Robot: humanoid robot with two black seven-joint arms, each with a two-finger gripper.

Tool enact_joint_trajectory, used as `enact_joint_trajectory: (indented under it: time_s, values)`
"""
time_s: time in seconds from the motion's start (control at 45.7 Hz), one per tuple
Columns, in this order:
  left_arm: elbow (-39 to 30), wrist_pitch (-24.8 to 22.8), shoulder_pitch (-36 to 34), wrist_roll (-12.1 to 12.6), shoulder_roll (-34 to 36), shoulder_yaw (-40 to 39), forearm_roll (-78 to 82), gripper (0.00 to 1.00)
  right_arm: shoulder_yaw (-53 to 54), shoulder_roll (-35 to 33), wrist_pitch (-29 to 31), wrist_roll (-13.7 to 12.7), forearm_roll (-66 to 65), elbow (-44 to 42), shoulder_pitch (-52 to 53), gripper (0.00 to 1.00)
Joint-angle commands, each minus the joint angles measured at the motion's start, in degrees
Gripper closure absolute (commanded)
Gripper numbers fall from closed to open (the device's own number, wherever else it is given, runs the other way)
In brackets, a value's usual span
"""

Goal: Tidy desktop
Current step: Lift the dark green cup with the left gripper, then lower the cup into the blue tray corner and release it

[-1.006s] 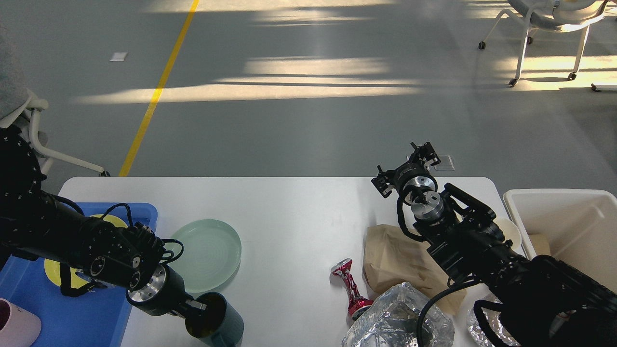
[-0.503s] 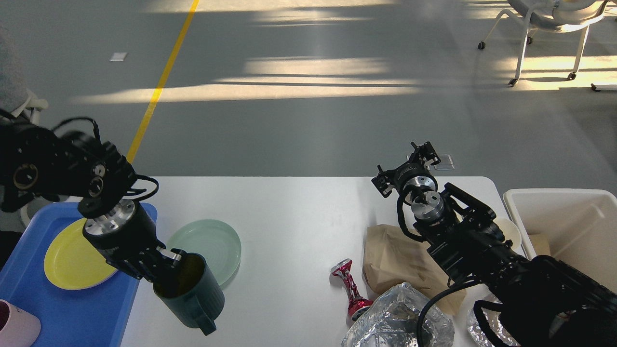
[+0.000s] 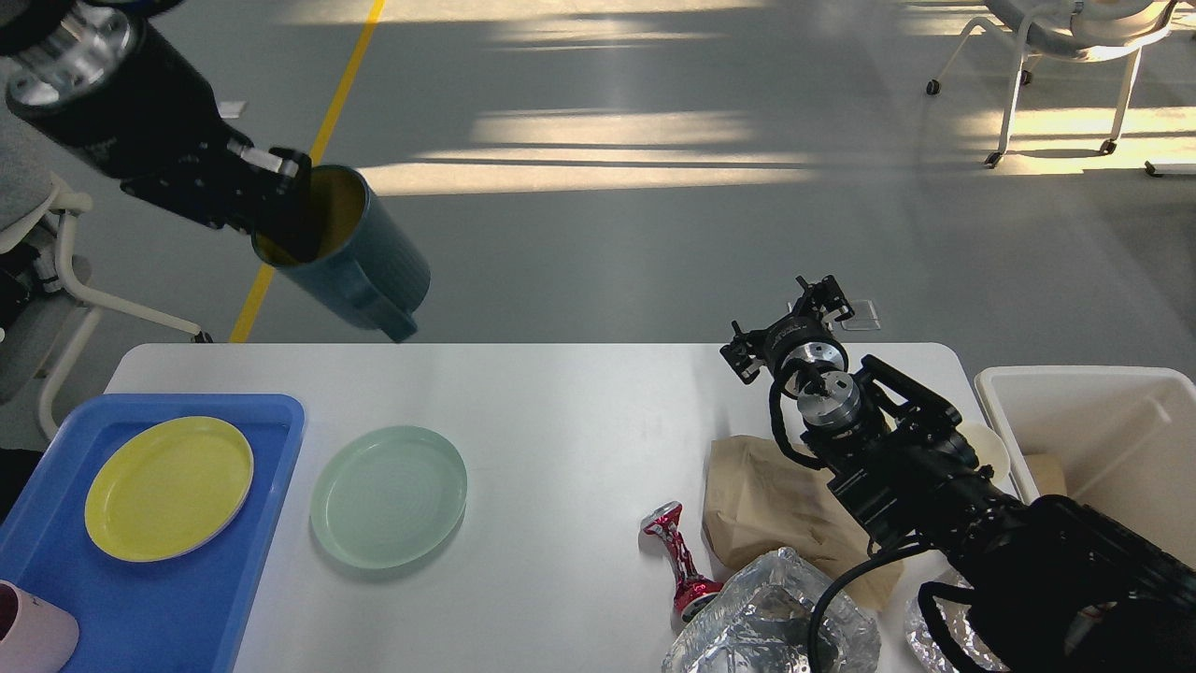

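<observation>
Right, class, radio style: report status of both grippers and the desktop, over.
Left gripper shut on dark teal mug, raised high. Right gripper idle, open. Desktop cluttered: green plate, red stand, paper bag, foil.

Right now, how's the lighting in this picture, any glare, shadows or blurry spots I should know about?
Head view: sharp overall, no clear motion blur on the raised mug in the left hand. Bright sun streaks cross the floor, nearly washed out at top right by the chair. The desktop is evenly lit with soft shadows. The foil glints. The right arm is dark, but its hand can be made out.
</observation>
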Motion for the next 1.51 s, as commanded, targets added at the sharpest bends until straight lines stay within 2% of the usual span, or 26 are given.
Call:
enact_joint_trajectory:
  time_s: [0.0, 0.306, 0.569, 0.788, 0.941, 1.181, 1.313, 1.488]
  values:
    - [4.61, 0.01, -3.1, 0.32, 0.16, -1.53, -0.08, 1.0, 0.0, 0.0, 0.05, 0.0, 0.0, 0.01, 0.0, 0.0]
    - [8.57, 0.01, -6.53, 0.76, 0.25, -3.03, -0.17, 1.0, 0.0, 0.0, 0.05, 0.0, 0.0, 0.01, 0.0, 0.0]
    - [8.48, 0.01, -4.95, 0.85, -0.01, -1.54, 0.18, 1.0, 0.0, 0.0, 0.05, 0.0, 0.0, 0.01, 0.0, 0.0]
    - [8.04, 0.01, 5.06, 1.02, 0.08, 3.12, 0.88, 1.0, 0.0, 0.0, -0.04, 0.0, 0.0, 0.01, 0.0, 0.0]
    - [5.32, 0.01, 18.15, 0.76, 0.51, 5.85, 0.79, 1.0, 0.0, 0.0, 0.05, 0.0, 0.0, 0.01, 0.0, 0.0]
    - [4.97, 0.01, 33.72, 1.11, 4.03, 5.76, 1.41, 1.0, 0.0, 0.0, -0.04, 0.0, 0.0, 0.01, 0.0, 0.0]
    - [5.14, 0.01, 40.13, 2.95, 4.21, 5.85, 1.76, 1.0, 0.0, 0.0, 0.05, 0.0, 0.0, 0.01, 0.0, 0.0]
    - [5.49, 6.4, 46.64, 3.39, 4.29, 6.03, 2.29, 1.0, 0.0, 0.0, -0.04, 0.0, -0.09, 0.01, 0.0, 0.0]
